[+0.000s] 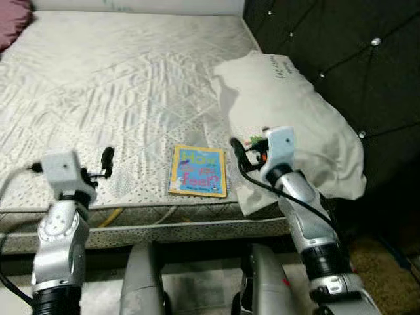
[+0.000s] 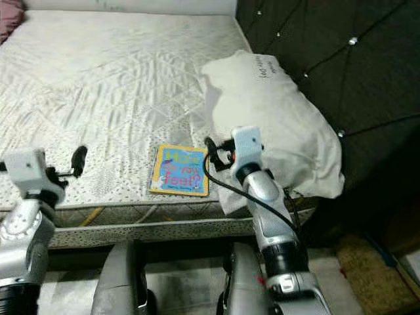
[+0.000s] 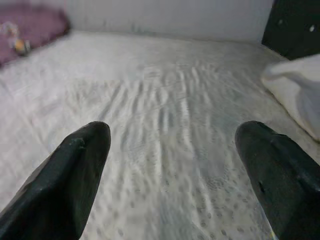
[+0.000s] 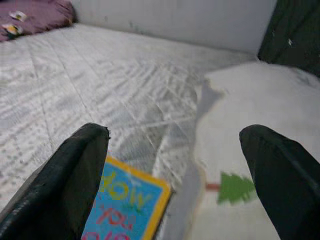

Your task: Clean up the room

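Note:
A thin book [image 1: 198, 172] with a yellow border and a blue cover lies flat near the front edge of the bed's pale mattress [image 1: 125, 85]. A white pillow [image 1: 289, 111] rests at the right side, its corner hanging over the edge. My right gripper [image 1: 248, 147] hovers open between the book and the pillow; in the right wrist view its fingers [image 4: 70, 180] frame the book [image 4: 127, 210] and the pillow [image 4: 250, 125]. My left gripper [image 1: 100, 165] is open over the front left of the mattress, with only bare sheet [image 3: 170, 125] ahead of it.
A black tufted headboard [image 1: 341, 52] stands along the bed's right side. A purple cushion [image 1: 10, 26] lies at the far left corner by the white wall. A brown rug [image 1: 387, 269] covers the floor at the lower right. The bed's front edge [image 1: 164, 226] is just ahead of my legs.

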You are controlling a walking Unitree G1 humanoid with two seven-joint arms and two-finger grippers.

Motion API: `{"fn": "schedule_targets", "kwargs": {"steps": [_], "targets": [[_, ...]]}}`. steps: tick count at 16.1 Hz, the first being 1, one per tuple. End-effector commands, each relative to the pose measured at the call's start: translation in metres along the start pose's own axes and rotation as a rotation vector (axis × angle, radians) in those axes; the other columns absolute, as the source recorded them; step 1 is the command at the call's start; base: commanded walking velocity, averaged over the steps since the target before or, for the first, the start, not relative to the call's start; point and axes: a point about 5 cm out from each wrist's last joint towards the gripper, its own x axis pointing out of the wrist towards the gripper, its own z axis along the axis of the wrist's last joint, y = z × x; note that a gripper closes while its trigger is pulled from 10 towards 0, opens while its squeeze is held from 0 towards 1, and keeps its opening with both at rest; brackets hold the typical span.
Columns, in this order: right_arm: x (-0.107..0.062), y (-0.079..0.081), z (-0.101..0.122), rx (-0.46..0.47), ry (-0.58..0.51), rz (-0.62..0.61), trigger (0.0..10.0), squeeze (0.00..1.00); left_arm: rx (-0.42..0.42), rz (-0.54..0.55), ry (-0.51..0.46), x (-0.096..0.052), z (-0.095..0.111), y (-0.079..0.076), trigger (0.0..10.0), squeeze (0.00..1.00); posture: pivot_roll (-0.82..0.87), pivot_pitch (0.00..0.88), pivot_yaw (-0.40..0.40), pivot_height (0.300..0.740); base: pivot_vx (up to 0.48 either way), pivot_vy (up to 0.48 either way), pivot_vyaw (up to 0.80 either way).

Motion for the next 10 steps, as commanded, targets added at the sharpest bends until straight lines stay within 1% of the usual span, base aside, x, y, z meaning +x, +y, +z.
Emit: {"fn": "schedule_targets", "kwargs": {"steps": [1,3,4,5,6,7,8,9,10], "targets": [[0.006,-0.003,0.002,0.011,-0.009,-0.001,10.0,0.00,0.073,-0.043,-0.036,0.001,0.015,-0.005,10.0,1.00,0.09,0.000,-0.066,0.586,0.000,0.000,0.00],[0.012,0.003,0.006,0.017,-0.026,0.019,10.0,0.00,0.228,-0.155,-0.161,-0.002,0.038,-0.015,10.0,1.00,0.10,0.000,-0.088,0.606,0.000,0.000,0.00],[0.013,0.004,0.007,0.020,-0.029,0.023,10.0,0.00,0.269,-0.158,-0.194,-0.001,0.043,-0.015,10.0,1.00,0.11,0.000,-0.094,0.615,0.000,0.000,0.00],[0.015,0.003,0.005,0.020,-0.030,0.020,10.0,0.00,0.222,-0.089,-0.168,-0.001,0.040,-0.013,10.0,1.00,0.10,0.000,-0.086,0.630,0.000,0.000,0.00],[0.014,0.000,0.005,0.025,-0.033,0.008,10.0,0.00,0.180,-0.049,-0.143,-0.004,0.033,-0.014,10.0,1.00,0.08,0.000,-0.079,0.639,0.000,0.000,0.00],[0.012,-0.003,0.005,0.027,-0.038,-0.011,10.0,0.00,0.132,-0.020,-0.126,-0.012,0.026,-0.022,10.0,0.33,0.06,0.000,-0.068,0.654,0.000,0.000,0.00],[0.008,-0.006,0.003,0.026,-0.036,-0.022,10.0,0.00,0.124,-0.009,-0.114,-0.019,0.020,-0.030,10.0,0.00,0.05,0.000,-0.064,0.668,0.000,0.000,0.00],[0.003,-0.010,-0.003,0.031,-0.021,-0.044,10.0,0.00,0.111,0.013,-0.099,-0.027,0.013,-0.034,10.0,0.00,0.04,0.000,-0.062,0.683,0.000,0.000,0.00],[0.001,-0.011,-0.005,0.033,-0.018,-0.051,10.0,0.00,0.096,0.022,-0.090,-0.031,0.010,-0.035,10.0,0.00,0.04,0.000,-0.063,0.692,0.000,0.000,0.00]]}}
